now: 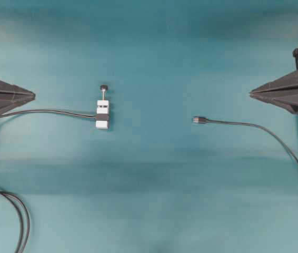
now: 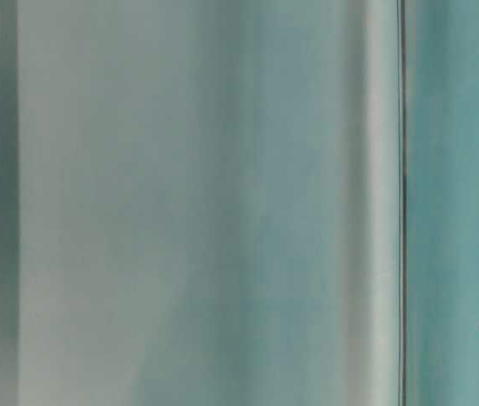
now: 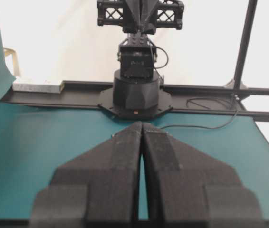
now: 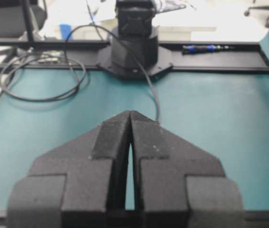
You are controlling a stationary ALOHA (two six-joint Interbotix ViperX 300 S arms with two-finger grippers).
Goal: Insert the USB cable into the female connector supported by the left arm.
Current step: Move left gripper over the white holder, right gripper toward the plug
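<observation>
1. Between the two tools, on the teal counter (image 1: 154,58), lie both task pieces: the female connector (image 1: 102,115) with its white block sits well ahead of the left tool (image 1: 33,95), and the USB cable (image 1: 259,126) ends in its silvery plug well ahead of the right tool (image 1: 251,94).
2. Both tools have their fingers pressed together and hold nothing.
3. Risk, as I judge it: the plug is small and lies flat, so a slightly off grasp could push it aside or twist it, spoiling alignment with the socket.
4. The connector's thin lead could drag as the left tool lifts it.
5. Only the overhead view shows both pieces; the wrist views show closed fingers, some cable and the opposite arm's base.
</observation>
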